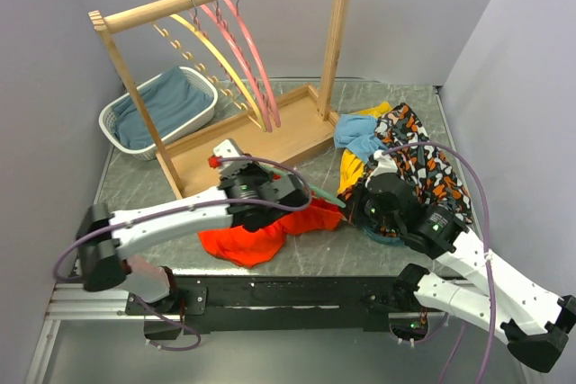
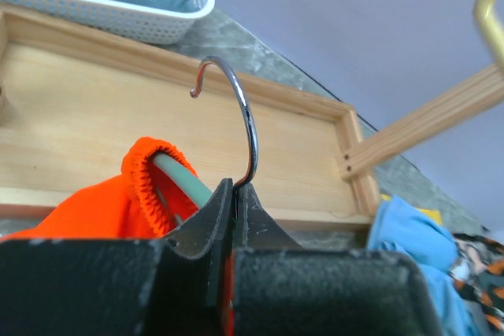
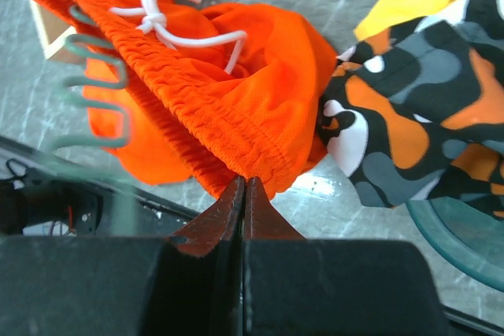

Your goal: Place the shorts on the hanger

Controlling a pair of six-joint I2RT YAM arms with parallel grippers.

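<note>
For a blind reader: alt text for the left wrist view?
The left gripper is shut on the metal hook of the hanger; the orange shorts loop over its green arm. Behind, a wooden rack base and white basket.

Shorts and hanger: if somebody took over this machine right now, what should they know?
Left gripper: shut on the hanger, at the foot of its hook.
Right gripper: shut on the waistband edge of the shorts.
The shorts hang bunched over the table between the two arms.
Done: one hanger arm is inside the waistband.
Left: probably to stretch the waistband over the other hanger arm; that end is not clearly visible.
</note>
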